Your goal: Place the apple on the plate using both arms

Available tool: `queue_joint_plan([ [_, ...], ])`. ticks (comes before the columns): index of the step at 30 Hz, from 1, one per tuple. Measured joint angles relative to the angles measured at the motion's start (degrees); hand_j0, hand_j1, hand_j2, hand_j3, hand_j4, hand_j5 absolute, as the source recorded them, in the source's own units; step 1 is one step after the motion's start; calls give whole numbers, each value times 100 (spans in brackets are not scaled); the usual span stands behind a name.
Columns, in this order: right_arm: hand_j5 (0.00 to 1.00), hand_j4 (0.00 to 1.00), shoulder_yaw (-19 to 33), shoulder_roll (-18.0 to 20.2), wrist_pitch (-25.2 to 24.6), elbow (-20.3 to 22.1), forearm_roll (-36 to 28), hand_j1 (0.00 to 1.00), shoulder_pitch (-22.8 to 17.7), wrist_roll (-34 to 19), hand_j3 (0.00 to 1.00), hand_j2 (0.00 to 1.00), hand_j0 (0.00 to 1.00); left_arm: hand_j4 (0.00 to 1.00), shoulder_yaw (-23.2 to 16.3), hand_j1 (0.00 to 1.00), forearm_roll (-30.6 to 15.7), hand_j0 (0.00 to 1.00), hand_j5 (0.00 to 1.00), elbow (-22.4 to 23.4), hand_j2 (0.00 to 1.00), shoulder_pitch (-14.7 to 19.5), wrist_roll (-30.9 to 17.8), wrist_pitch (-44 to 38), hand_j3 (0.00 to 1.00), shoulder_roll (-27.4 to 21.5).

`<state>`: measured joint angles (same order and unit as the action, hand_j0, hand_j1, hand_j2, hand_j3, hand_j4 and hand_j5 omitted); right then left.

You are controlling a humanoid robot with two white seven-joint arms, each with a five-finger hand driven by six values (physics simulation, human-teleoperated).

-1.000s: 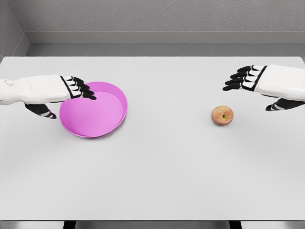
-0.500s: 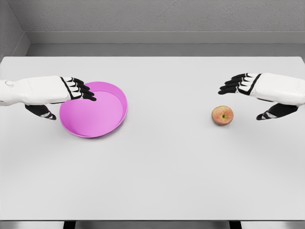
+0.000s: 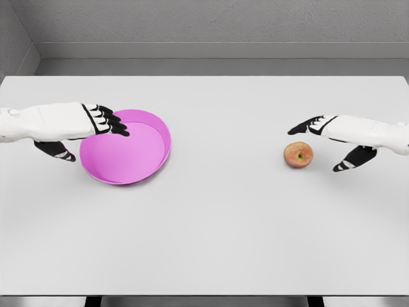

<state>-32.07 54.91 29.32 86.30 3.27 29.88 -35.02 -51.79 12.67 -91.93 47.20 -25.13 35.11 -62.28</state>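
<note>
From my feed, the apple sits on the table, right side, right hand spread beside it. Left hand, fingers loose, hovers over the pink plate far left.

I am looking at a bare simulated test cell, not a home or a kitchen. A wide, plain white table is filling most of my head view, its surface flat and evenly lit. Behind it a grey floor strip is running up to a textured grey wall, with a second grey wall closing in at the left corner. The smooth, uniform shading is giving everything the look of a render.
</note>
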Motion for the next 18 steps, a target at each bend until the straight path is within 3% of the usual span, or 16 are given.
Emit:
queue_joint_plan([
  [9,100,100,-367,-493,-5,-495,251,100,255,0,100,100,100,100,3,100,4,100,100,5,100,0,-11,0,100,3],
  [18,100,100,-542,-692,9,-879,409,100,378,0,100,100,100,100,6,100,4,100,100,8,100,0,-12,0,100,6],
])
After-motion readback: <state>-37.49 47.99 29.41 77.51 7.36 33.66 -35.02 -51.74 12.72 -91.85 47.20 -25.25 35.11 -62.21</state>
